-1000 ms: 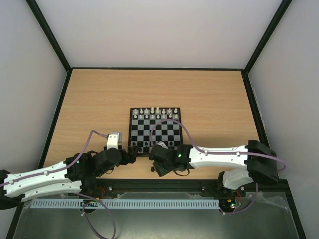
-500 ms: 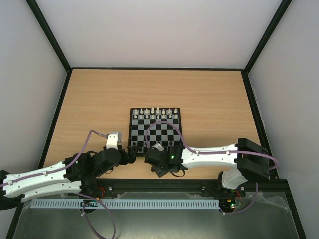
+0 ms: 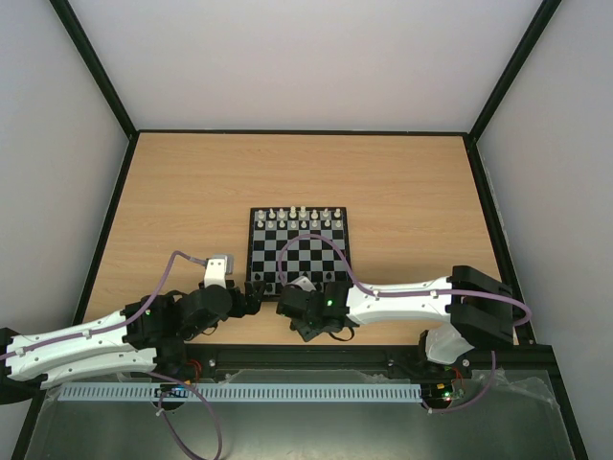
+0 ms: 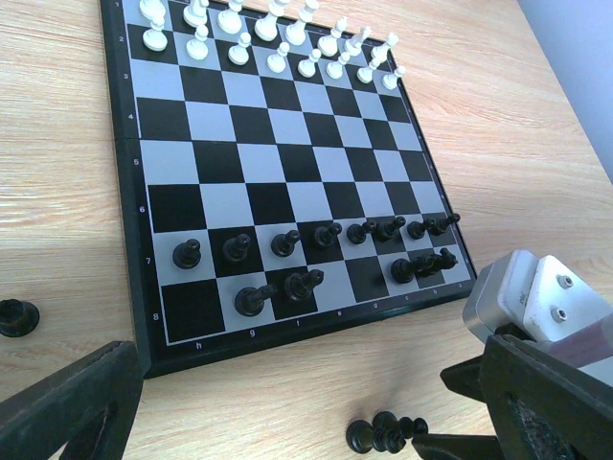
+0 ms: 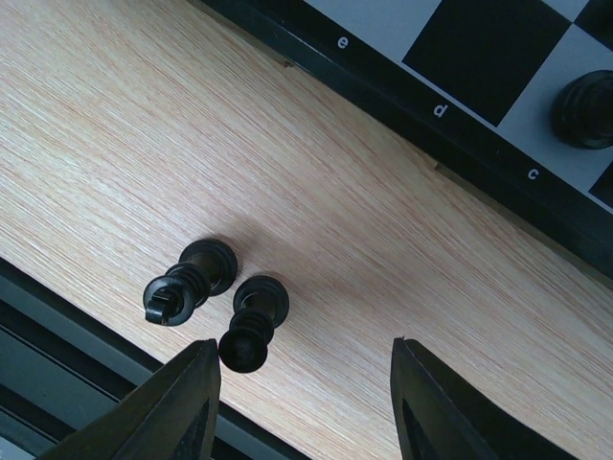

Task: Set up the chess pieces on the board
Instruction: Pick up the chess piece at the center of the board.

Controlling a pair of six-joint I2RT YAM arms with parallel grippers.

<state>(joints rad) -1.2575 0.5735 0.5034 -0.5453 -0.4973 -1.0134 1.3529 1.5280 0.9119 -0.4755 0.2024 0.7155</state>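
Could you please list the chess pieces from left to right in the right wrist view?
leftmost black piece → second black piece → far-right black piece, standing on the board

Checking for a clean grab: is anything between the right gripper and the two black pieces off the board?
Nothing visible. The right gripper is open just short of the two black pieces, which stand close together on the table.

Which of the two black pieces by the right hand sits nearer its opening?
The lower-right piece in the wrist view, head just inside the right hand opening; its neighbour stands outside the finger.
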